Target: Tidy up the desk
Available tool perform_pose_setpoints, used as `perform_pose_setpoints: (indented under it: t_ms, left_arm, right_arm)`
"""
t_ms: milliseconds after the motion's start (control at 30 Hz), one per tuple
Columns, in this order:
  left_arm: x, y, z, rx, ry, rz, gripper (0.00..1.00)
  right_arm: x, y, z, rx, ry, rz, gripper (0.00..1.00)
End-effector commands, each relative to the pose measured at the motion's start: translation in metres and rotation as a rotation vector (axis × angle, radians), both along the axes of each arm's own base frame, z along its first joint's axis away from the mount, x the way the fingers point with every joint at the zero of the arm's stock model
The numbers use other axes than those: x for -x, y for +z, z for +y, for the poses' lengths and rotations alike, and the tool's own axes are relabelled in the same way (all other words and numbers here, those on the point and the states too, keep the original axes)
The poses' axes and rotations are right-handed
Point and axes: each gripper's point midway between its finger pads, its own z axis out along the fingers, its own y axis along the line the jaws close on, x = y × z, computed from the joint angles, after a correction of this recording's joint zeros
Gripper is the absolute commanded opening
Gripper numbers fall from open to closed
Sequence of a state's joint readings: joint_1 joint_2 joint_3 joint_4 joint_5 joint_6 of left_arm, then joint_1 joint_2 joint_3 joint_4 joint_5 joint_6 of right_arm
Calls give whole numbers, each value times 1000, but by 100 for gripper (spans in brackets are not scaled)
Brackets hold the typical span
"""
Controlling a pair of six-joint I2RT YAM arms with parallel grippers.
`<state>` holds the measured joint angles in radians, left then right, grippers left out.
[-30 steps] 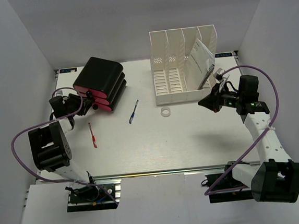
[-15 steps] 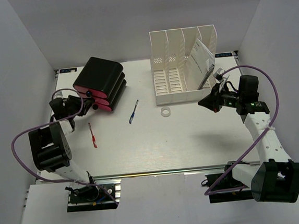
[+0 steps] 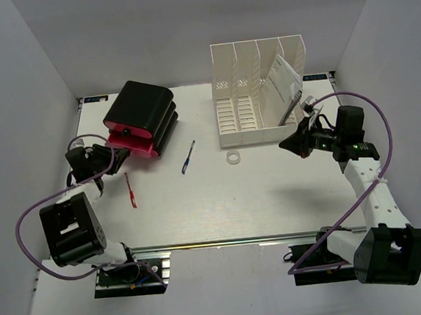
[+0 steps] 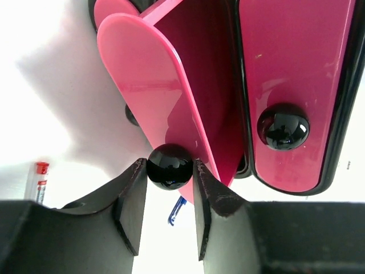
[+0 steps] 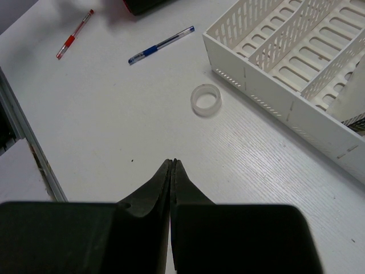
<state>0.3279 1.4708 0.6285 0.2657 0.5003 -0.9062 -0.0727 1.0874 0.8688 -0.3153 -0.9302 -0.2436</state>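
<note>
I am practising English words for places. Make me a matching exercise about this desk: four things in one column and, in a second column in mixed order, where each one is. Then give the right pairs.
Things
1. red pen
2. blue pen
3. clear ring
4. black knob

Places
A. gripped between the fingers of the left gripper
B. just in front of the white file rack
C. between the drawer unit and the file rack
D. in front of the drawer unit, close to the left arm

Pairs: 1-D, 2-C, 3-B, 4-A
</note>
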Motion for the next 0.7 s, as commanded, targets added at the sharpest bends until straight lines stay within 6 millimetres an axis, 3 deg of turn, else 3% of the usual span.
perform_pose_setpoints:
  t_ms: [0, 67, 100, 367, 567, 667]
  left_arm:
    - [9, 4, 2, -47, -12, 7, 44]
    - [8, 4, 3, -51, -17, 18, 64]
    - [8, 4, 2, -55, -24, 19, 68]
    - [16, 24, 13, -123, 0, 59, 72]
    - [39, 49, 22, -237, 32, 73, 58]
    - [57, 44, 29, -306, 41, 152, 26]
  right_arm:
    - [0, 3, -1, 0, 7, -14, 1]
    - [0, 3, -1, 0, 6, -16, 1]
    - [0, 3, -1, -1, 7, -16, 1]
    - [2, 4, 0, -1, 11, -18, 1]
    - [3, 7, 0, -2, 15, -29, 1]
    - [4, 9, 1, -2, 18, -36, 1]
